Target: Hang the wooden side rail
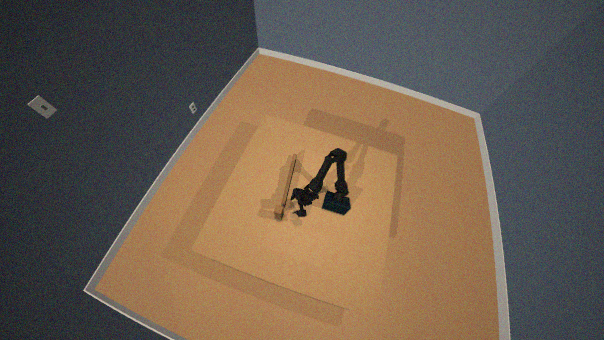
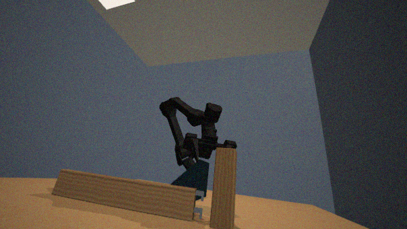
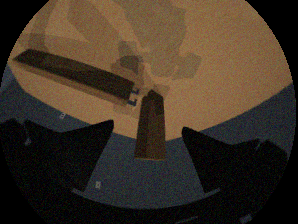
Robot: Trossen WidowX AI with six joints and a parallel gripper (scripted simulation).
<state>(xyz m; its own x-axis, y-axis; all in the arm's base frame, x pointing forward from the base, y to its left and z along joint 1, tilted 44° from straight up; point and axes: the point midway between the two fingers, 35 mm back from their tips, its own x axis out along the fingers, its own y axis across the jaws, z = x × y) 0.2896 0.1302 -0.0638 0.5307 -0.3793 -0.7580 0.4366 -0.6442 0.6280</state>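
The wooden side rail (image 1: 290, 182) (image 2: 124, 193) (image 3: 75, 75) stands on its long edge on the table. Two steel hooks, an upper hook (image 2: 199, 194) and a lower hook (image 2: 199, 211), stick out of its end towards the post. The wooden headboard post (image 1: 279, 216) (image 2: 224, 188) (image 3: 151, 125) stands upright, with a small gap between it and the hooks. Its slot and pins are not visible. My gripper (image 1: 297, 204) (image 3: 149, 127) is open and empty. It hangs about level with the post's top, on the arm base's side, and the post appears between its fingers in the wrist view.
The dark teal arm base (image 1: 337, 203) (image 2: 199, 175) stands a short way from the rail and post, on the gripper's side. The arm bends high above it. Shadows of the arm fall around the rail and post. Blue-grey walls rise beyond the wood-coloured surface.
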